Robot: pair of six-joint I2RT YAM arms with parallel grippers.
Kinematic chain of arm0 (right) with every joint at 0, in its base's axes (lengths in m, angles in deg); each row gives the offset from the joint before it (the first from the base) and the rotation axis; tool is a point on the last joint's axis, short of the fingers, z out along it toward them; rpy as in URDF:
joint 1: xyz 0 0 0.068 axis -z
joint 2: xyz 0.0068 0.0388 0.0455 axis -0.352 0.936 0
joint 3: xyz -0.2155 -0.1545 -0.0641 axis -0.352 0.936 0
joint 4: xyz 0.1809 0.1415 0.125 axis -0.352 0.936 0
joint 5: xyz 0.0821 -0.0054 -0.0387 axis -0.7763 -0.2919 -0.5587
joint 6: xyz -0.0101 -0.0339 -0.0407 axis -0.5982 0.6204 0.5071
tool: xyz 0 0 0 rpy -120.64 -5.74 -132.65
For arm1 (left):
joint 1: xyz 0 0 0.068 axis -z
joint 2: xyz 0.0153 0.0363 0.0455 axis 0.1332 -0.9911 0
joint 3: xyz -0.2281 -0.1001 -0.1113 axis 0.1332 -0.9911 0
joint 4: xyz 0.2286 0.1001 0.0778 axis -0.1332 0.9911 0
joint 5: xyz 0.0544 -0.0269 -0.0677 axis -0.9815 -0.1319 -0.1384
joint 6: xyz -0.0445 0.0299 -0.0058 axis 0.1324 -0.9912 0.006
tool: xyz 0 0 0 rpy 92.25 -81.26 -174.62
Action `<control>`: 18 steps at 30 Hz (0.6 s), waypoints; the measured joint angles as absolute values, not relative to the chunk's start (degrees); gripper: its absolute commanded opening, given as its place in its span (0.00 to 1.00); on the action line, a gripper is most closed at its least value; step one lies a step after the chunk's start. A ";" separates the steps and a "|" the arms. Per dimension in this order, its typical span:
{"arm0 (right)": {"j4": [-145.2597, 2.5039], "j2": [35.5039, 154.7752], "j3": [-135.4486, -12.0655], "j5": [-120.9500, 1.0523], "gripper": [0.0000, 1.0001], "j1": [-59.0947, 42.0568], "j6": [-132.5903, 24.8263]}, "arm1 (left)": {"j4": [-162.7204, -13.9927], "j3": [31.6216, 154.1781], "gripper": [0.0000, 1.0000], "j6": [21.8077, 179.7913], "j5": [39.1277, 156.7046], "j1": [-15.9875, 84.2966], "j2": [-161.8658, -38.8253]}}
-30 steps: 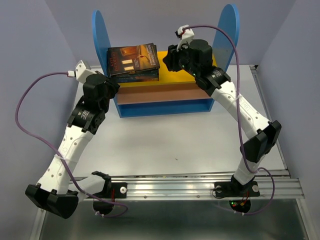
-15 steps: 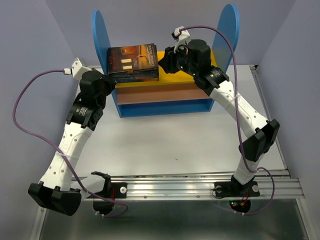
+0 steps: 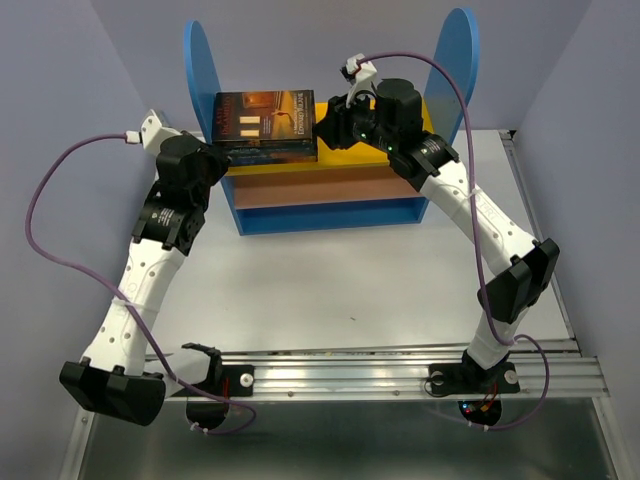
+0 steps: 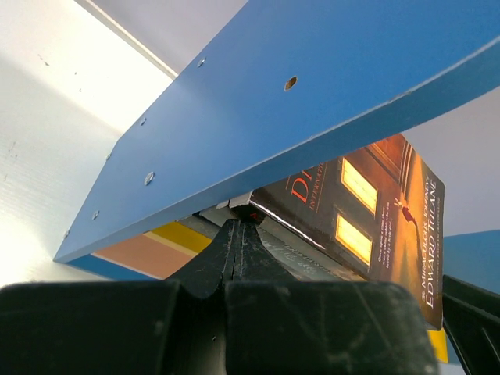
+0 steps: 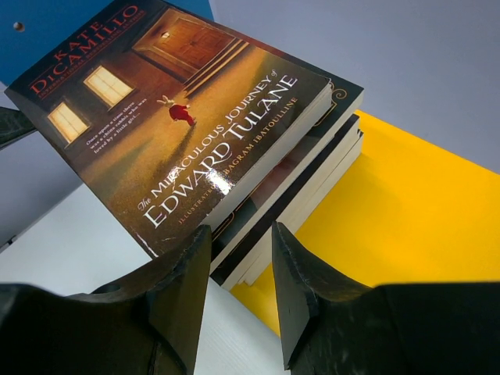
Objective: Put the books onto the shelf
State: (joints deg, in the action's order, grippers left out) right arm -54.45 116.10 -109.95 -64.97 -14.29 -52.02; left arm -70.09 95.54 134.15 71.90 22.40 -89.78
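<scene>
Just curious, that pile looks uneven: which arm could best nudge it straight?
Probably right. The right claw is open at the books' free corner; the left claw is shut beside the blue side panel.

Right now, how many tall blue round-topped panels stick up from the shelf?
2. One blue round-topped panel stands left of the dark paperback stack; the other stands at the yellow board's right end.

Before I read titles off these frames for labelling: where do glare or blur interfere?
Right wrist: top book sharp, one small glare patch on its title; left wrist: left gripper a dark, soft mass, cover steeply angled; top external: even light, print too small.
</scene>
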 measured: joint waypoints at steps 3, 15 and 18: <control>-54.45 116.10 -109.95 -64.95 0.43 -14.29 -52.02 | -70.13 96.21 0.00 134.04 72.42 22.16 -90.78; -54.45 116.10 -109.95 -64.25 0.46 -14.29 -52.70 | -70.26 95.65 0.00 134.52 74.96 21.79 -89.52; -54.45 116.10 -109.95 -62.79 0.50 -14.29 -53.55 | -69.65 94.20 0.17 134.78 75.74 21.79 -85.95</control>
State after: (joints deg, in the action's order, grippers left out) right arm -54.45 116.10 -109.95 -62.79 -14.29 -53.55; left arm -69.65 94.20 134.78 75.74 21.79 -85.95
